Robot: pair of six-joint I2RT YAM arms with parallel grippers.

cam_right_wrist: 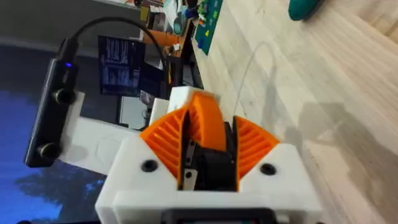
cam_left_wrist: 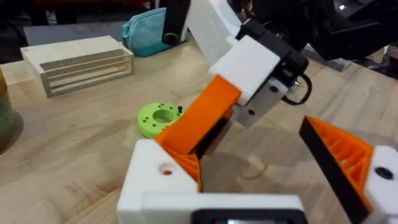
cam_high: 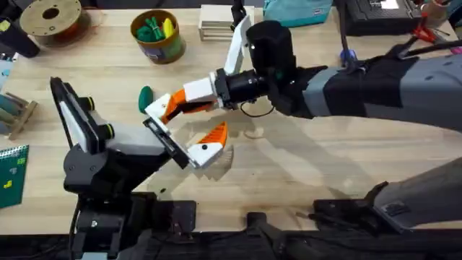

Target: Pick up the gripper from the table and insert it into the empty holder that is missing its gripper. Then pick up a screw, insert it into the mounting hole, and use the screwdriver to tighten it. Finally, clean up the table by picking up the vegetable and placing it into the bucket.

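My right gripper (cam_high: 189, 96) reaches in from the right, shut on the orange gripper (cam_high: 173, 106), a wedge with a black side. In the left wrist view the gripper (cam_left_wrist: 202, 118) slants down with its lower end against the white holder (cam_left_wrist: 155, 180), just above the round mounting hole (cam_left_wrist: 166, 168). My left gripper (cam_high: 184, 130) is open, the holder (cam_high: 154, 108) on one side and its orange-tipped twin (cam_high: 211, 137) on the other. The right wrist view shows orange ribbed pads (cam_right_wrist: 165, 140) clamping the gripper (cam_right_wrist: 208, 115). The dark green vegetable (cam_high: 146, 97) lies just beyond the holder. The bucket (cam_high: 159, 49) stands at the back.
A bright green ring disc (cam_left_wrist: 158, 118) lies near the holder. At the back are a brown spool (cam_high: 50, 18), a wooden slatted box (cam_left_wrist: 78, 62) and a teal pouch (cam_left_wrist: 146, 32). Green and yellow items sit in the bucket. A green card (cam_high: 11, 173) lies at the left edge.
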